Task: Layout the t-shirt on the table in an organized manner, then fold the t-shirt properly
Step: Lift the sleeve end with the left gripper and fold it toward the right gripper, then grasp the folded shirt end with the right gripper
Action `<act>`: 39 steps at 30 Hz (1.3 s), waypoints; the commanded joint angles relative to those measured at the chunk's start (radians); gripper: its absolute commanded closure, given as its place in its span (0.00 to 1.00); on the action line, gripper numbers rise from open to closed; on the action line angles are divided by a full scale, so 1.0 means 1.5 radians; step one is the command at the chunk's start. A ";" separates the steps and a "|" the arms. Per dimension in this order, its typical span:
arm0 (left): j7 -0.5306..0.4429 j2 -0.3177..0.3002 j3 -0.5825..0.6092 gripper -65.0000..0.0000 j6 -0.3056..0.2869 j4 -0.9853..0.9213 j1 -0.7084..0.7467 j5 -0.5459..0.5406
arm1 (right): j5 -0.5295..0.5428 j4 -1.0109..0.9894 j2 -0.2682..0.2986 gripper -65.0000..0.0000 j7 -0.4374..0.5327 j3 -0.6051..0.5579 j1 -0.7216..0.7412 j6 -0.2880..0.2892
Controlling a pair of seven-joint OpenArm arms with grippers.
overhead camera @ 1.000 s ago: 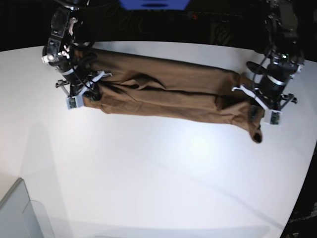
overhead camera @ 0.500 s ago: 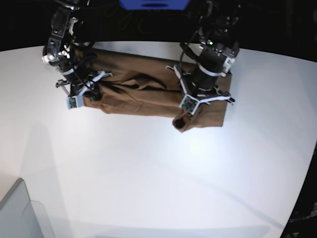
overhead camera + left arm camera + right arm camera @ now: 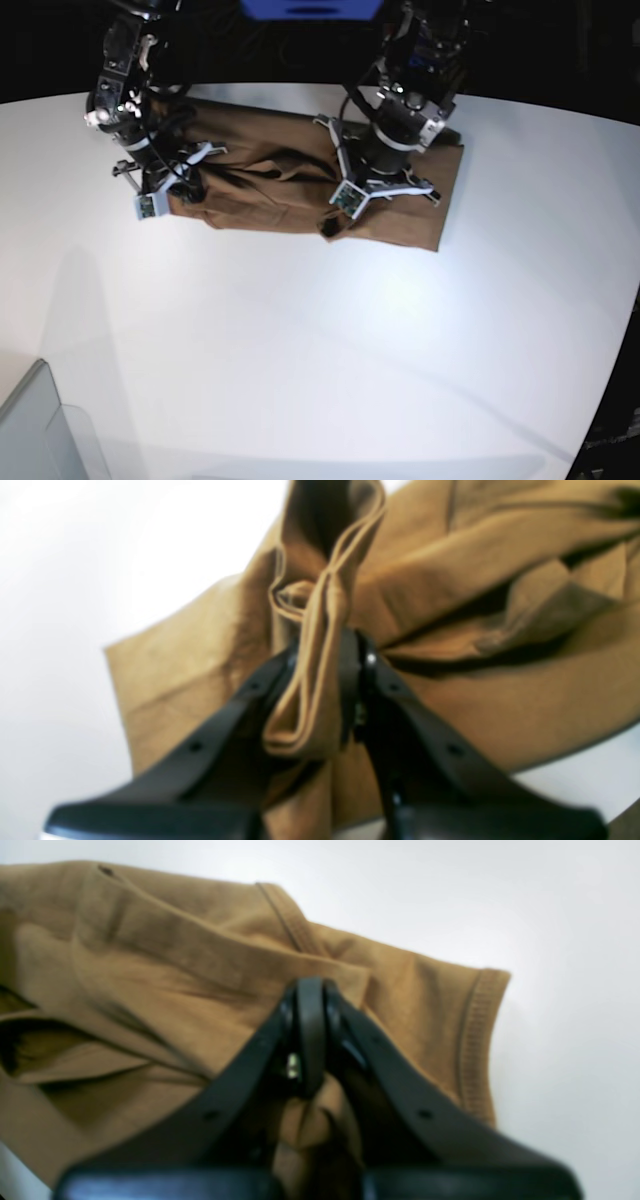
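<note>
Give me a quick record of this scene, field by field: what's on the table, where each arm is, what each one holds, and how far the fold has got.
cloth: brown t-shirt, doubled into a strip, lying on the white table
left gripper: jaws shut on a bunched hem of the t-shirt, near the strip's middle
right gripper: jaws shut on the t-shirt at the strip's other end
fold stage: one end laid over the middle, not yet released
wrinkles: loose creases between the two grippers
other items: grey bin corner at the table's near edge
</note>
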 commanded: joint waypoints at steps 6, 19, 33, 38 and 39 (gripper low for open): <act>-0.014 0.020 0.001 0.80 0.005 0.014 -0.013 -0.001 | -0.023 0.001 0.005 1.00 -0.034 -0.027 -0.007 -0.007; -0.021 0.028 0.010 0.75 0.000 0.060 -0.001 -0.007 | -0.023 0.001 0.005 1.00 -0.034 -0.027 -0.006 -0.007; -0.014 0.027 -0.081 0.60 0.000 0.117 0.030 -0.007 | -0.023 0.002 0.005 0.71 -0.034 -0.027 -0.006 -0.006; -0.014 0.009 -0.083 0.63 -0.001 0.095 0.033 -0.008 | -0.022 0.024 0.002 0.70 -0.034 -0.021 -0.006 -0.008; -0.015 0.009 -0.085 0.63 -0.001 0.095 0.034 -0.008 | -0.022 0.038 0.002 0.70 -0.034 -0.021 -0.006 -0.008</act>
